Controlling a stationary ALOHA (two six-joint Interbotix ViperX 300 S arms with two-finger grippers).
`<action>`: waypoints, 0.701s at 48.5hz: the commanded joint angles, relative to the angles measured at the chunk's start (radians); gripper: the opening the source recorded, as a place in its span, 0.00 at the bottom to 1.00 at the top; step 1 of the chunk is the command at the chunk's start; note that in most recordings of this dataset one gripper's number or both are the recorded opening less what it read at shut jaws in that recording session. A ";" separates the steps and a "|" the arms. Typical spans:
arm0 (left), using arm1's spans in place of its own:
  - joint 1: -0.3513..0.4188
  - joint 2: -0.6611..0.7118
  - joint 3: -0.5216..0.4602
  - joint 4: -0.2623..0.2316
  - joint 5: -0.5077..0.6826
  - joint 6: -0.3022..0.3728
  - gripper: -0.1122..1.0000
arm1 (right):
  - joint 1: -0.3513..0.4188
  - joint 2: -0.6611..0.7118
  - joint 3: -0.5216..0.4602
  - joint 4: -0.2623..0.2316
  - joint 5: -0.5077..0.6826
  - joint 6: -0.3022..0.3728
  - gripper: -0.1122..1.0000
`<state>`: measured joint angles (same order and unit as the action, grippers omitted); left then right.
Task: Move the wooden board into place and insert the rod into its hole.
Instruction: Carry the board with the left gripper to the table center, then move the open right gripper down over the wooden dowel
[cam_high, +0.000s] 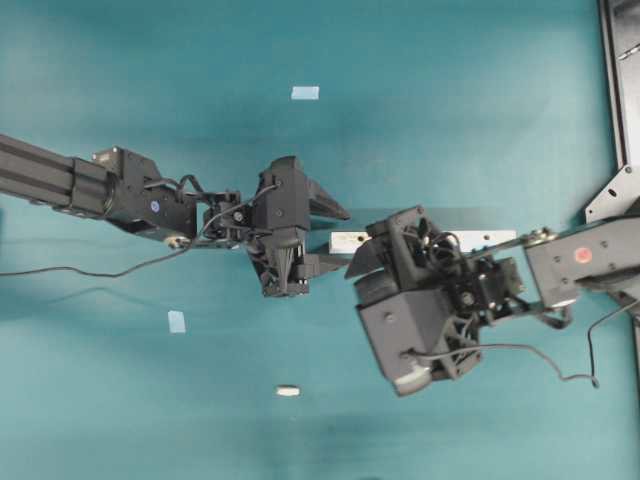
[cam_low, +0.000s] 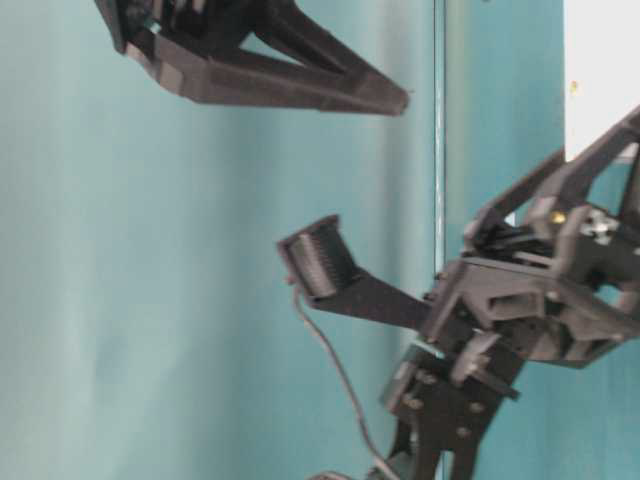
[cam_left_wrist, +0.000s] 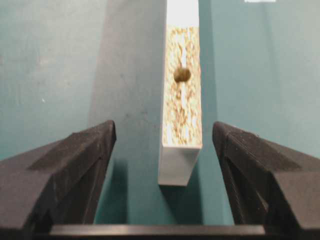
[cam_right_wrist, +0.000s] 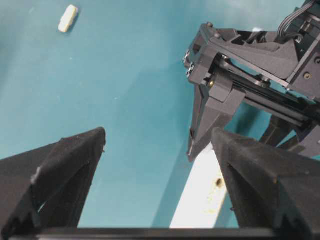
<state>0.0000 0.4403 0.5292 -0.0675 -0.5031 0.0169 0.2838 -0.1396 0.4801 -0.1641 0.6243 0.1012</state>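
1. Near the front edge, the rod lies alone on the teal table.
2. The wooden board rests mid-table between both wide-open grippers: left gripper, right gripper.
3. Farther back sit two pale-blue tape squares.

teal table carries the wooden board, the rod and two pale-blue tape squares
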 joint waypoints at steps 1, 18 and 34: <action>-0.008 -0.003 -0.006 0.003 -0.031 0.002 0.77 | 0.009 0.017 -0.054 0.028 0.018 0.003 0.99; -0.009 0.020 0.000 0.002 -0.084 0.037 0.76 | 0.044 0.236 -0.299 0.064 0.204 0.187 0.99; -0.014 0.018 0.040 0.003 -0.100 0.072 0.75 | 0.046 0.374 -0.468 0.066 0.298 0.393 0.99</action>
<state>-0.0061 0.4771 0.5645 -0.0690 -0.5983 0.0798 0.3252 0.2378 0.0629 -0.1012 0.9219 0.4755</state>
